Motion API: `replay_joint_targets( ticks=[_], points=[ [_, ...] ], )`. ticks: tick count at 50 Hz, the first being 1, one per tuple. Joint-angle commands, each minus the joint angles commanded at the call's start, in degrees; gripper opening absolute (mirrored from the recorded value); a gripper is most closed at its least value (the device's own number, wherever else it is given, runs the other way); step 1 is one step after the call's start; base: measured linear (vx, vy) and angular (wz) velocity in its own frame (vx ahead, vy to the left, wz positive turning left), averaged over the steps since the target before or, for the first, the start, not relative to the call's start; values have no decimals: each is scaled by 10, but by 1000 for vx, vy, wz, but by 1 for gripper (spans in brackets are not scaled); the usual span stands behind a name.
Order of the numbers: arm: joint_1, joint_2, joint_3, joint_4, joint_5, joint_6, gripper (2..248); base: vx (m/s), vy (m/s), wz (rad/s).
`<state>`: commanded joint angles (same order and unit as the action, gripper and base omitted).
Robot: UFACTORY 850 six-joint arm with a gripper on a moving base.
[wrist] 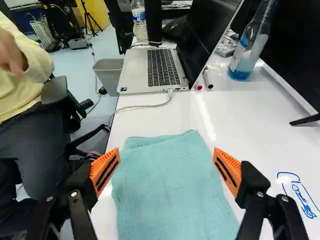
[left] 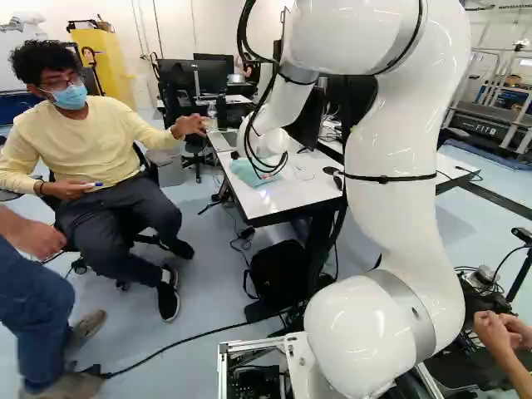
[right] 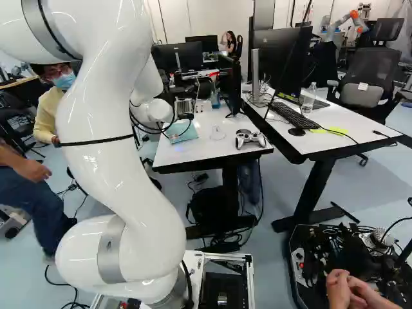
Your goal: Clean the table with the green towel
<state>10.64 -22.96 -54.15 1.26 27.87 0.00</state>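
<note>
Plainly, the pincer [left: 265,172] is released, its fingers wide apart over the green towel [wrist: 167,185], which lies spread on the white bench [wrist: 245,117], near the laptop [wrist: 135,70].

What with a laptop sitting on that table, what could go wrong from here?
The open end effector might close above the flat towel and miss it. A forward wipe could snag the cable just beyond the towel and tug the laptop. Wiping farther along the table might topple the bottle of blue liquid.
</note>
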Motion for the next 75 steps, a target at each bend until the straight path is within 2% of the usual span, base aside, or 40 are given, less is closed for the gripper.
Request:
replay_joint_targets(
  ticks=[75],
  points=[
    [0,0,0,0,0,0,247,0,0,0]
  ],
)
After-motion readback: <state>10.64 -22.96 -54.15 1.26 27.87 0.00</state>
